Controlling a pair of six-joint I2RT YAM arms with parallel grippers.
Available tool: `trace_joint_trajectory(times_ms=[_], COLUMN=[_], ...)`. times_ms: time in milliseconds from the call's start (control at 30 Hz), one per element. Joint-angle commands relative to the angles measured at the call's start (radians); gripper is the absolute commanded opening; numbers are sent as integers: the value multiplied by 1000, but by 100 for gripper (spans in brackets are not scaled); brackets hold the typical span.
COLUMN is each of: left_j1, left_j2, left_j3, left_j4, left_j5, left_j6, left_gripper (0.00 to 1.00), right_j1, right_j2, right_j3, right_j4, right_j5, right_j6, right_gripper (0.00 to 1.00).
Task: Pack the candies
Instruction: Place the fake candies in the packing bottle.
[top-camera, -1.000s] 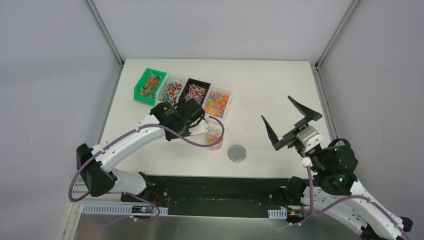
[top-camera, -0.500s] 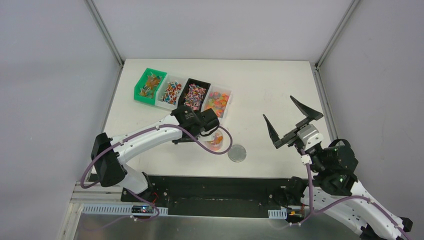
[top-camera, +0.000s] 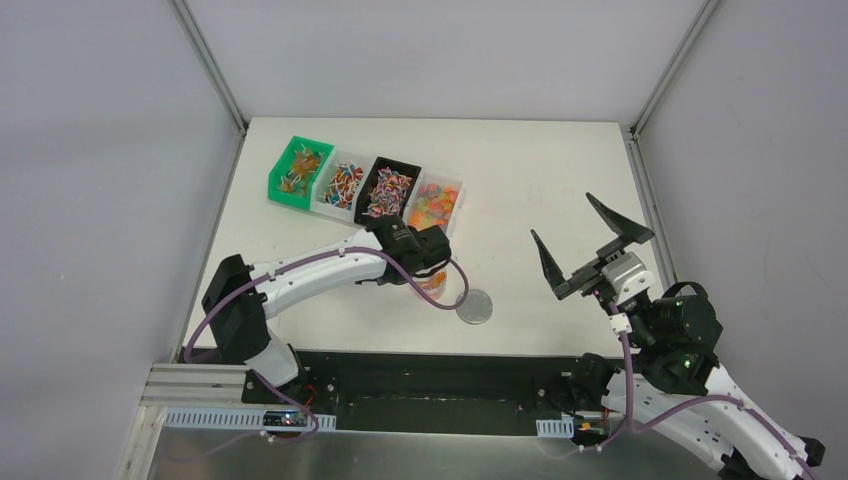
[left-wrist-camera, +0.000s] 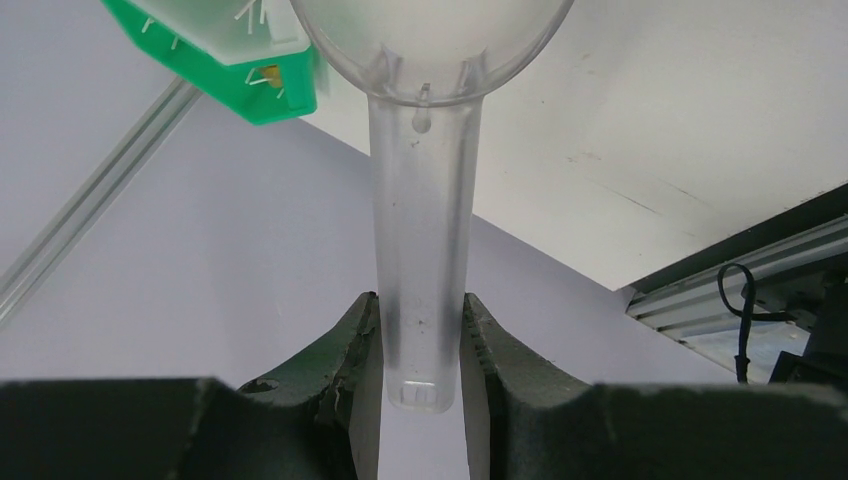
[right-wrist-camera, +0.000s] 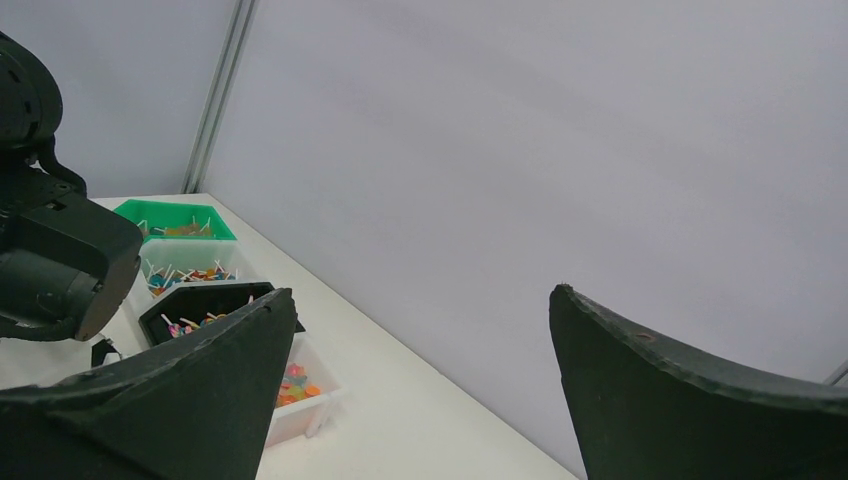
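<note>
Candies (top-camera: 387, 192) heaped in four bins, side by side at the far left of the tabletop (top-camera: 540, 170): green bin (top-camera: 281, 183), white bin (top-camera: 350, 160), black bin (top-camera: 396, 163), clear bin (top-camera: 447, 184). More orange ones down in a small clear cup (top-camera: 434, 284), half hidden under the left arm, just beside the grey round lid (top-camera: 475, 306). Left end effector (left-wrist-camera: 422, 372) clamped firmly on the handle of a clear plastic scoop (left-wrist-camera: 425, 200), one finger pressed to each side, bowl of the scoop pointing away from the wrist, right above that cup. Over on the other side, right end effector (top-camera: 590, 245) up off the tabletop, fingers spread wide apart, gripping nothing, well apart from lid, cup and bins.
</note>
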Motion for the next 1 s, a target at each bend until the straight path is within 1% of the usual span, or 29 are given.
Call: trace_joint_trajectory(times_ms=[0,300,600,967], left_j1=[-17,-51,-107,-123], left_j2=[2,-4,7,1], left_j3=[21,7,-2,-56], left_j4=[-7,-5,-5,-5], left_j5=[-81,-173,-190,-240], left_j6=[-17,-8,-18,-26], left_gripper=[0,0,0,0], right_j1=[-1,-1,-1,-1], right_j2=[-10,-1,2,10], right_j3=[16,13,13,13], right_j4=[14,18,24,25], right_j5=[22,29,33,32], right_j6=[5,7,12,15], right_gripper=[100,100,100,100])
